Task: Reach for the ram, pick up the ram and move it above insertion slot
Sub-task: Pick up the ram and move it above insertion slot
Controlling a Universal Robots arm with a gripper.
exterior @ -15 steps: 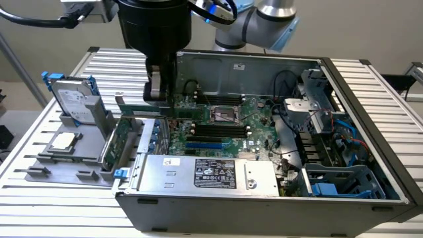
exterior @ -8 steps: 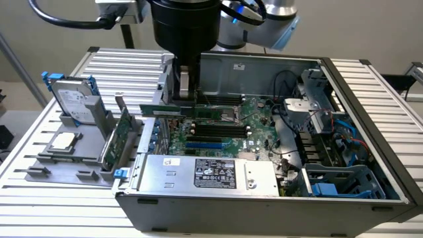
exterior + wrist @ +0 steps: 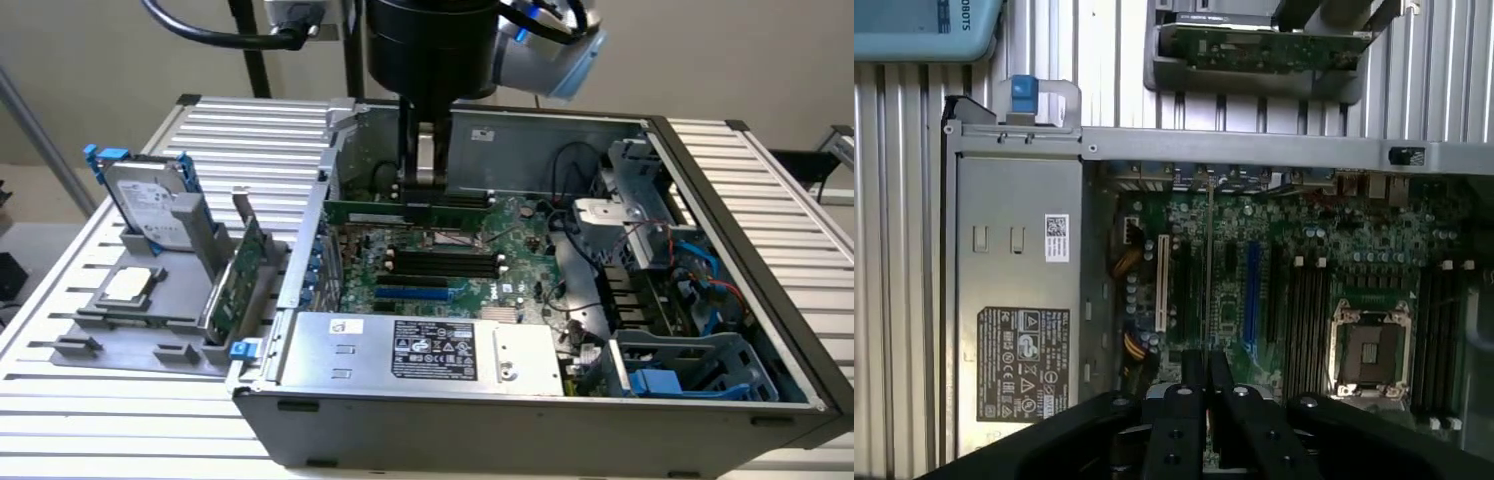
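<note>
My gripper hangs inside the open computer case, shut on the ram. The ram is a long thin green stick held level above the motherboard, toward the back wall of the case. In the wrist view the ram appears edge-on as a thin line running out from between the black fingers of my gripper. The black memory slots lie lower on the board, on both sides of the CPU socket. One pair of slots runs parallel to the ram, off to one side.
A grey power supply fills the case's front. Drive cages and cables crowd the exterior view's right. Outside the case, a grey holder carries a hard drive, a processor and a wider green card with a metal bracket.
</note>
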